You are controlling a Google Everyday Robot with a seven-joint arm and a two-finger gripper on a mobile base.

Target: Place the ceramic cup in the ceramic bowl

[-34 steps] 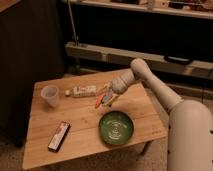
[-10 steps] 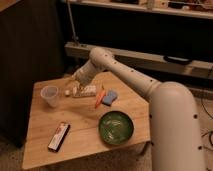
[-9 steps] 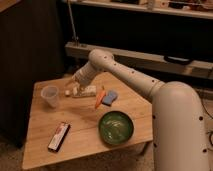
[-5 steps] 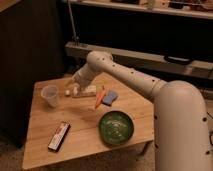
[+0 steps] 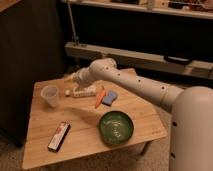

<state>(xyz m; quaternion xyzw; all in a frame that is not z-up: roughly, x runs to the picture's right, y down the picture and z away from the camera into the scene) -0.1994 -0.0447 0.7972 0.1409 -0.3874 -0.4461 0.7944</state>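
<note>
The pale, translucent-looking cup [image 5: 50, 96] stands upright on the left part of the wooden table [image 5: 80, 147]. The green bowl [image 5: 116, 127] sits near the table's front right, empty. My gripper [image 5: 68, 81] is at the end of the white arm, high over the table's back left. It is just right of the cup and slightly behind it, a short gap away. The arm reaches in from the right, across the back of the table.
A white bottle [image 5: 83, 91] lies on its side just right of the cup. An orange carrot [image 5: 100, 97] and a blue sponge [image 5: 110, 97] lie at mid-table. A black and red packet [image 5: 58, 136] lies front left. Dark shelving stands behind the table.
The arm has swung from the table's middle to its back left, and in the last second it has edged further left towards the cup. The objects have not moved.
</note>
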